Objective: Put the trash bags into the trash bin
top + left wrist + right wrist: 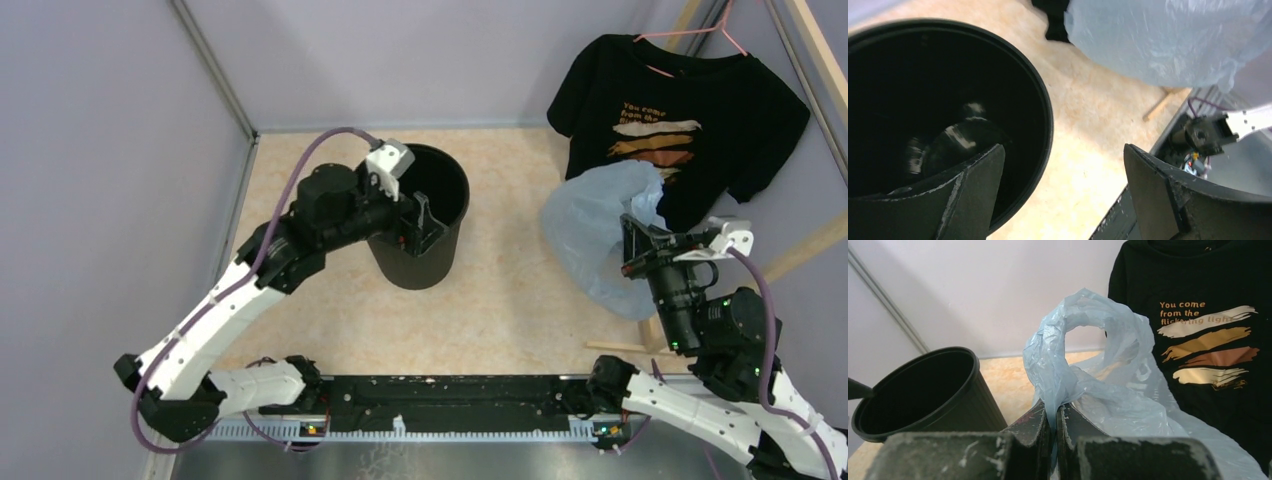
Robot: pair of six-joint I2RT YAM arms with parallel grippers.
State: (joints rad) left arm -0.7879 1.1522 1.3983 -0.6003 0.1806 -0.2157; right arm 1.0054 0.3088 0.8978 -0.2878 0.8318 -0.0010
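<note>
1. The bin (415,262) stands upright at centre-left of the overhead view. It is round, black plastic, narrowing toward its base. The left wrist view shows its rim, dark inner wall and glossy bottom with a few pale highlights inside.
2. The left claw (425,222) is spread wide across the bin's rim. In its wrist view one finger (970,187) lies over the bin's mouth and the other (1158,192) is outside it. Whether either finger touches the rim cannot be told.
3. The bag (590,225) is outside the bin, well apart from it at centre-right of the overhead view. It is thin, crinkled, see-through light-blue plastic, billowed into a rounded shape.
4. The right claw (1053,415) is pressed together on a bunched strip of the bag. A handle loop arches above the fingers, and the rest of the bag spreads out behind them.
5. A black T-shirt (680,110) hangs on a pink hanger (700,35) at upper right, partly behind the bag. Its orange print reads "You come from the flickering light", above brush strokes in cream, ochre and rust.
6. The table (500,290) has a pale, speckled, wood-like surface.
</note>
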